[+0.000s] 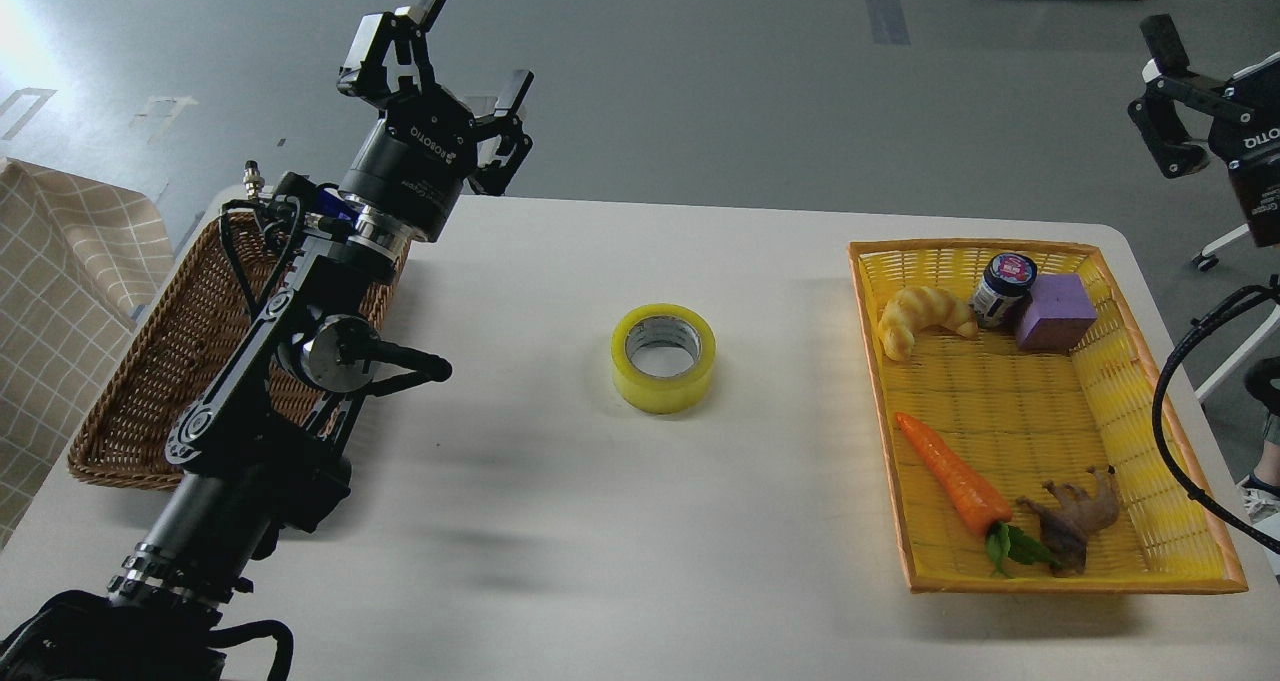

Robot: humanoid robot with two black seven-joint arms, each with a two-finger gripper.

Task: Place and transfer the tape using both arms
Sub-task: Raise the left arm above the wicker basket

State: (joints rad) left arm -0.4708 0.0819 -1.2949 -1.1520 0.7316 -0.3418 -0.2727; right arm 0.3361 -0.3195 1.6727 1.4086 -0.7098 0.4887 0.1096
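Landmark: the tape (663, 358). It lies flat on the white table (560, 521), core hole facing up, roughly mid-table, with nothing touching it. Bare tabletop surrounds it on all sides, so there is open room on every approach.

Left of the tape, well apart, the brown wicker basket (130, 401) sits at the table's left edge. The left arm crosses over the basket's near side. The left gripper (452, 49) is raised above the table's far edge, up and left of the tape, with its fingers spread wide and nothing between them.

Right of the tape, well apart, the yellow tray (890, 431) runs along the table's right side. Inside it: croissant (920, 318), small jar (1003, 289) and purple block (1056, 311) at the far end; carrot (953, 476) and brown toy animal (1078, 516) at the near end.

The right gripper (1190, 91) hangs high, beyond the tray's far right corner and off the table. It is cut by the frame edge; only one finger shows clearly, so cannot tell whether it is spread or closed.
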